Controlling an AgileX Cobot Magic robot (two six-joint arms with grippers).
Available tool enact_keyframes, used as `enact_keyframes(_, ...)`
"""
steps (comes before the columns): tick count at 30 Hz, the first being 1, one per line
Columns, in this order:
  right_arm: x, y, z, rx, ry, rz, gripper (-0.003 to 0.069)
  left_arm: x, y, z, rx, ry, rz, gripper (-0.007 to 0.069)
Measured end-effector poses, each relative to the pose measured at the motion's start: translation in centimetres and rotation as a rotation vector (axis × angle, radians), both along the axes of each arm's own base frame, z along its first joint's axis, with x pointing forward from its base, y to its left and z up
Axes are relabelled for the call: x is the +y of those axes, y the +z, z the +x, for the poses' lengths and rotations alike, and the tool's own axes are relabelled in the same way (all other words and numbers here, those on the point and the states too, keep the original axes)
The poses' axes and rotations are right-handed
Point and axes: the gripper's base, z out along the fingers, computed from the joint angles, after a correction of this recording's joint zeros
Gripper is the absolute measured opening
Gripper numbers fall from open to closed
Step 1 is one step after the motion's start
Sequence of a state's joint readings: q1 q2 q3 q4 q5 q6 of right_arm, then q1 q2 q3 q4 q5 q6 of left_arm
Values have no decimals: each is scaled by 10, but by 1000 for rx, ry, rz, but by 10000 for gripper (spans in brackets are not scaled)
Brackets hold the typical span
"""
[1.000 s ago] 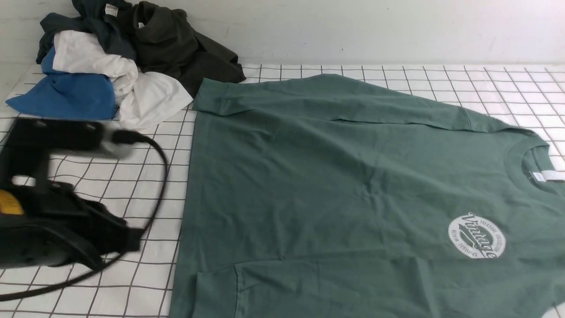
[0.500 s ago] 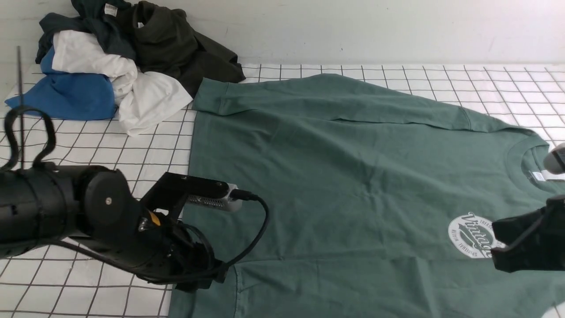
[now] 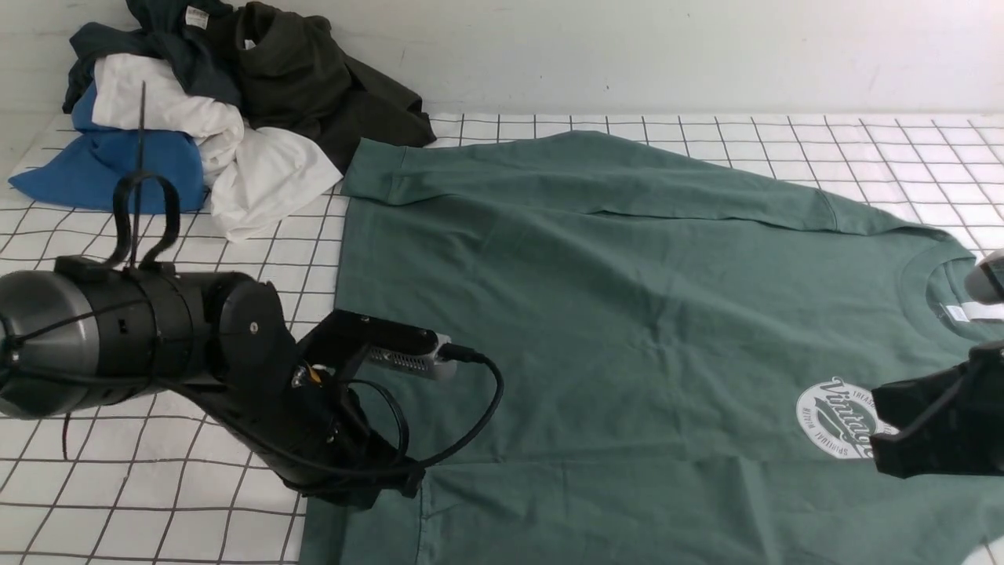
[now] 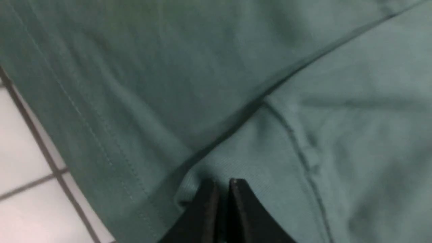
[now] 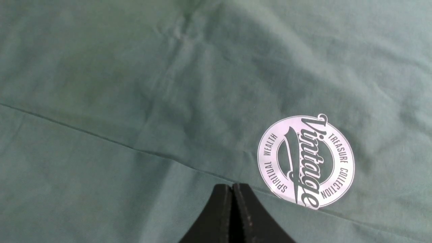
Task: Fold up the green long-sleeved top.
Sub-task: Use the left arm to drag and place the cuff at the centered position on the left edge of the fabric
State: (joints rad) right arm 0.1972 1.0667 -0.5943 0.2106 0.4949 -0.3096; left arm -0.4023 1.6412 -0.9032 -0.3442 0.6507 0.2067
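Observation:
The green long-sleeved top (image 3: 627,314) lies flat on the checked table, neck to the right and hem to the left. Both sleeves are folded in along its far and near edges, and the white round logo (image 3: 845,418) faces up. My left gripper (image 3: 396,490) is down at the near sleeve's cuff. In the left wrist view its jaws (image 4: 221,183) are nearly together over the ribbed cuff (image 4: 270,158), with no cloth seen between them. My right gripper (image 3: 882,459) is shut and empty beside the logo (image 5: 305,160), its tips (image 5: 232,186) over the near sleeve's edge.
A pile of clothes sits at the back left: a blue one (image 3: 110,169), a white one (image 3: 235,169), a dark teal-navy one (image 3: 172,39) and a dark olive one (image 3: 314,86). The wall runs behind the checked table (image 3: 863,149).
My left arm swung in from the left edge to the near sleeve's cuff. My right arm came in from the right beside the logo and has held still for the last half second.

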Motion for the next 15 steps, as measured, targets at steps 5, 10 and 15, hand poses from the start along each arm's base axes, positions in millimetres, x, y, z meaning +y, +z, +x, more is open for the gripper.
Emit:
enact_keyframes(5, 0, 0, 0, -4, -1, 1, -10, -5, 63, 14, -216, -58, -43, 5)
enact_keyframes(10, 0, 0, 0, -6, -1, 1, -10, -4, 117, 34, -436, -115, 6, 5)
enact_keyframes(15, 0, 0, 0, -4, -5, 10, -10, -3, 134, 66, -541, -95, 49, 5)
